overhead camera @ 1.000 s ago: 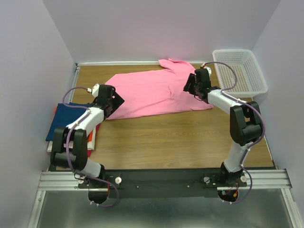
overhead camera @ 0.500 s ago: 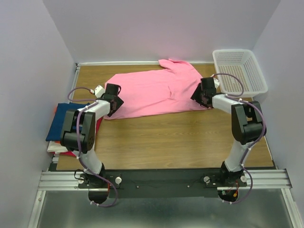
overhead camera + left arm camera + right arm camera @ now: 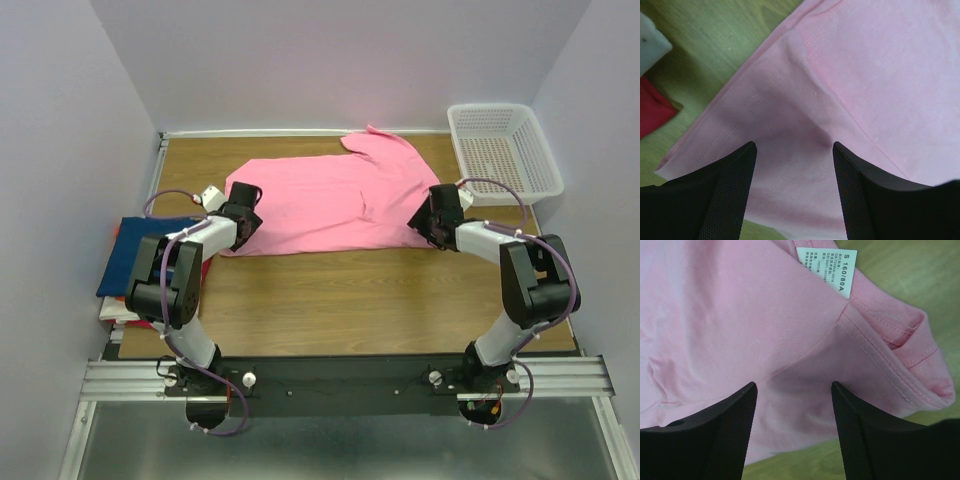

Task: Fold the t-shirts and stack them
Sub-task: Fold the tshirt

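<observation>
The bright pink t-shirt (image 3: 330, 200) lies spread flat across the far middle of the table. My left gripper (image 3: 241, 218) is low over its near left corner. In the left wrist view that gripper (image 3: 793, 146) is open, with pink cloth (image 3: 840, 75) between and under its fingers. My right gripper (image 3: 430, 218) is low over the shirt's near right part, by the collar. In the right wrist view it (image 3: 793, 385) is open over the pink cloth (image 3: 730, 325), near the size label (image 3: 827, 270) and the collar rib (image 3: 912, 335). Neither gripper holds cloth.
A stack of folded shirts, dark blue on top (image 3: 135, 255) with red and orange below, lies at the table's left edge; its red cloth shows in the left wrist view (image 3: 652, 112). The white mesh basket (image 3: 505, 150) stands at the far right. Walls enclose three sides.
Both grippers have moved nearer, down to the shirt's near corners. The shirt has shifted slightly toward me.
</observation>
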You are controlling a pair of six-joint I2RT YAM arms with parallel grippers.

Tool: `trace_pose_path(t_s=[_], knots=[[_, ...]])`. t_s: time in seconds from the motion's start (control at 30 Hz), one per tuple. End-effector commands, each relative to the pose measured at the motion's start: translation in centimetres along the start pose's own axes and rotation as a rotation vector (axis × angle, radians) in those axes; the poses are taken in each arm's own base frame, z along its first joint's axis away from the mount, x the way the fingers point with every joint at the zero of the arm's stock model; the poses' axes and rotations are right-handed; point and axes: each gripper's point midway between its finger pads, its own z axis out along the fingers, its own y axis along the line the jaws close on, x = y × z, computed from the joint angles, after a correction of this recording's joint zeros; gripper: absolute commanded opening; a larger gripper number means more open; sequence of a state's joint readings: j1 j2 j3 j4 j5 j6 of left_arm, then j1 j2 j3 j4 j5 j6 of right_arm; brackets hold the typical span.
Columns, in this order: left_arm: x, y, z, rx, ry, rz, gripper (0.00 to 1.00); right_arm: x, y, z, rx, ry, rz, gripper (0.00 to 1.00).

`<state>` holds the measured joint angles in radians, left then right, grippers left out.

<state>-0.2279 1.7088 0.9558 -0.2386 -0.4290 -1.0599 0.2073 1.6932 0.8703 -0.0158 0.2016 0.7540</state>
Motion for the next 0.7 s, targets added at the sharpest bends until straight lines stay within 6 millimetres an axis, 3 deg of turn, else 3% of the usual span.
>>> trace_pose_path(t_s=[0.0,0.2,0.27,0.37,0.57,0.67], knots=[[2.1,4.2,-0.9,-0.114,0.037,0.038,0.71,4.2,-4.9,-1.4,0.153,0.114,0.04,0.68],[3.4,6.3,-2.7,-0.107,0.049,0.043,0.71,6.5,-6.3,-4.4,0.148,0.166,0.115,0.68],[3.8,7.0,-3.4,-0.107,0.052,0.037,0.71,6.4,-6.4,-5.4,0.142,0.158,0.135,0.68],[4.0,8.4,-4.5,-0.111,0.05,0.02,0.71,7.4,-7.9,-6.6,0.192,0.179,0.163,0.69],[4.4,9.5,-6.8,-0.052,0.056,-0.019,0.71,9.1,-10.8,-9.7,0.296,0.217,0.21,0.69],[4.5,9.8,-7.7,-0.025,0.057,-0.028,0.71,9.7,-11.2,-10.8,0.286,0.223,0.228,0.69]])
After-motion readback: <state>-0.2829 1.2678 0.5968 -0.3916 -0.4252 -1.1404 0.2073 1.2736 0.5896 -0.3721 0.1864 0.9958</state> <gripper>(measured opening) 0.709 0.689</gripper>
